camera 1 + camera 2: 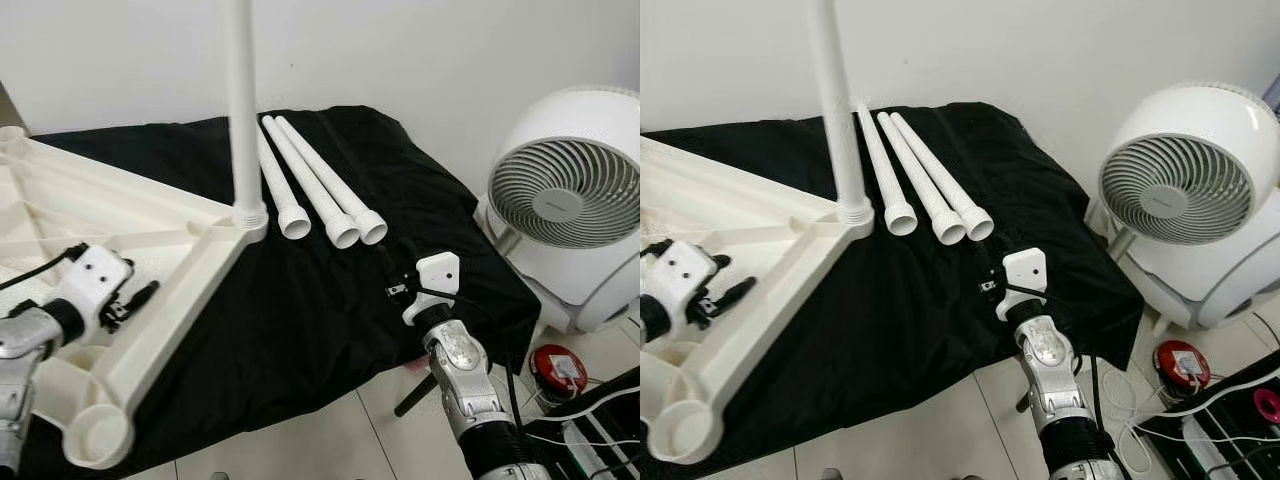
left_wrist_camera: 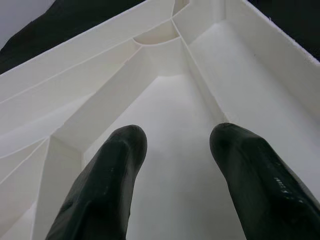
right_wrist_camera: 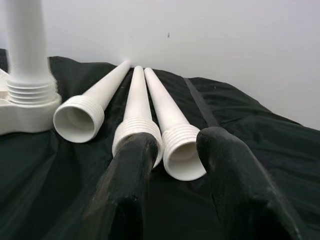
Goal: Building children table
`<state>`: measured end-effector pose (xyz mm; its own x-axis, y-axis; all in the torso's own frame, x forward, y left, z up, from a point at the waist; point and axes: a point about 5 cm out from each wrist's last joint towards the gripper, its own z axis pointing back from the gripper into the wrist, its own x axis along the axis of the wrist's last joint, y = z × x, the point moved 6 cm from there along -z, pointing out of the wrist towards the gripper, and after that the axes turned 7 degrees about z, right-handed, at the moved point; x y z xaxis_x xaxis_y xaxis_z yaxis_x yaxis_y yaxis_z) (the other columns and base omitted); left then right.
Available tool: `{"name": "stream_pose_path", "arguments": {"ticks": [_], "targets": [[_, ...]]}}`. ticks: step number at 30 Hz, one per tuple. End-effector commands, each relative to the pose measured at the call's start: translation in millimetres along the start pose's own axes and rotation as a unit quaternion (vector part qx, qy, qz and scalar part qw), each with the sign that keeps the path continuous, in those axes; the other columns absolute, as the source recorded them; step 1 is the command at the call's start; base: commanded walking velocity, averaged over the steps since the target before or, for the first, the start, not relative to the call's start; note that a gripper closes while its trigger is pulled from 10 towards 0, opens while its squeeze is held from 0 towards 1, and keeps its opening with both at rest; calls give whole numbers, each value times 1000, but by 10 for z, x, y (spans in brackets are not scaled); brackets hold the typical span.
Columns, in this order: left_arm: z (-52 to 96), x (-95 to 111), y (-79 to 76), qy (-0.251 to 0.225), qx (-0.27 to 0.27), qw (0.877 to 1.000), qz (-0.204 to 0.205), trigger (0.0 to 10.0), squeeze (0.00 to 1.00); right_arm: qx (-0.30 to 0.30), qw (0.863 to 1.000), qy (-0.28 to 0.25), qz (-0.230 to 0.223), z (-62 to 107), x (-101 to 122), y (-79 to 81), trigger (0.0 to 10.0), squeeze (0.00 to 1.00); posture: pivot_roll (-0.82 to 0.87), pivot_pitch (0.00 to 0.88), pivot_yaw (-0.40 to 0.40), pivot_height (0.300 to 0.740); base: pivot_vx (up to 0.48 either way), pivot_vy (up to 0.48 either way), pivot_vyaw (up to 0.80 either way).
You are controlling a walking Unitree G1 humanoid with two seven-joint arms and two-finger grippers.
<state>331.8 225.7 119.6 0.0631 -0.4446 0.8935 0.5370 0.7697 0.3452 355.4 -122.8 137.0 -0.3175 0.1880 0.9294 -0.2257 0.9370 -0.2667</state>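
Observation:
The white table top point(image 1: 150, 235) lies upside down on a black cloth point(image 1: 320, 320). One white leg point(image 1: 240, 100) stands upright, screwed into the corner socket. Three loose legs point(image 1: 320, 195) lie side by side on the cloth, threaded ends toward me. My left gripper point(image 2: 177, 140) is open, its fingers hovering over a ribbed bay of the table top's underside. My right gripper point(image 3: 177, 142) is open just short of the loose legs, with the rightmost leg's threaded mouth point(image 3: 181, 150) between its fingertips and the middle leg point(image 3: 135, 125) behind the left finger.
A white round fan point(image 1: 565, 200) stands on the floor to the right of the cloth. A red device point(image 1: 558, 370) and cables lie on the tiles below it. An empty corner socket point(image 1: 100, 435) of the table top is near the front edge. A white wall runs behind.

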Motion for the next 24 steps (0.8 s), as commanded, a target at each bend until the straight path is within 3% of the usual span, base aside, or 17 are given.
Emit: {"name": "stream_pose_path", "arguments": {"ticks": [1, 8, 14, 19, 24], "targets": [[-185, -47, -381, 7, -77, 997, 2, 10000, 0, -3, 1000, 0, -1, -7, 15, -13, 10000, 0, 24, 34, -57, 740, 0, 0, 0], [-372, 23, -293, -6, -23, 1000, -3, 10000, 0, -5, 1000, 0, -1, 11, 16, -15, 10000, 0, 11, 31, -49, 740, 0, 0, 0], [-367, 26, -196, -4, -3, 1000, -15, 10000, 0, -4, 1000, 2, -4, 26, 7, -3, 10000, 0, 12, 33, -43, 740, 0, 0, 0], [-289, 26, 2, -7, 15, 1000, -13, 10000, 0, -1, 1000, 3, -7, 38, 0, 32, 10000, 0, 20, 37, -40, 740, 0, 0, 0], [-259, 42, 38, -11, 13, 1000, -8, 10000, 0, 0, 1000, 4, -8, 41, -4, 41, 10000, 0, 20, 37, -40, 740, 0, 0, 0]]}}
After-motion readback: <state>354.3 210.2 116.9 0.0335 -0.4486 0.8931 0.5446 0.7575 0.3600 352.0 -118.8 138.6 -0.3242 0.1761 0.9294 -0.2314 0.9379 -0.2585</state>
